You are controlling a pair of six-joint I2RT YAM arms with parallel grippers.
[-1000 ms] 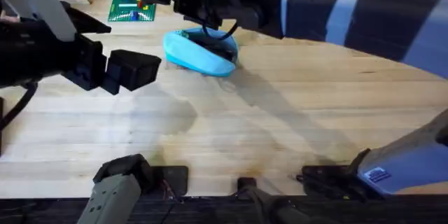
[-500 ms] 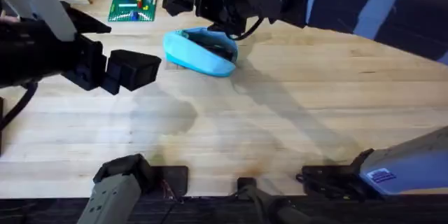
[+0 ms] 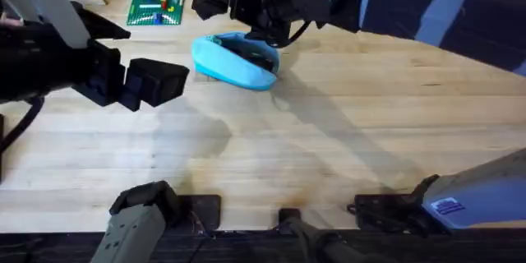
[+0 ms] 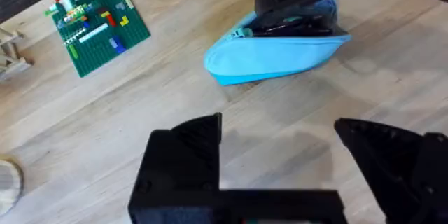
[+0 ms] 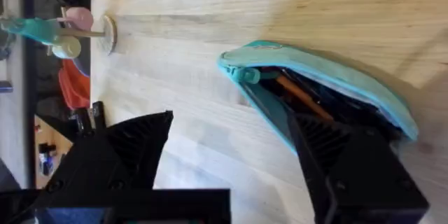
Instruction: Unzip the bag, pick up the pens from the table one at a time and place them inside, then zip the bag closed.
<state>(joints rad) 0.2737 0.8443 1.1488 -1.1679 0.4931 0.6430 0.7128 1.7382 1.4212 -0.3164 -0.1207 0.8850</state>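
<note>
Right arm reaches from its base at the lower right, up and across toward the far middle of the table (image 3: 345,123), showing large and dark near the camera. Right gripper (image 3: 238,4) hangs over the far side of the bag (image 3: 234,62); fingers spread wide in the right wrist view, one fingertip (image 5: 329,147) close over the bag's open mouth, the other off to the side above bare wood.

Left arm extends in from the left side, level above the table, well short of the bag. Left gripper (image 4: 280,147) has its fingers parted, nothing between them, pointed toward the bag.
</note>
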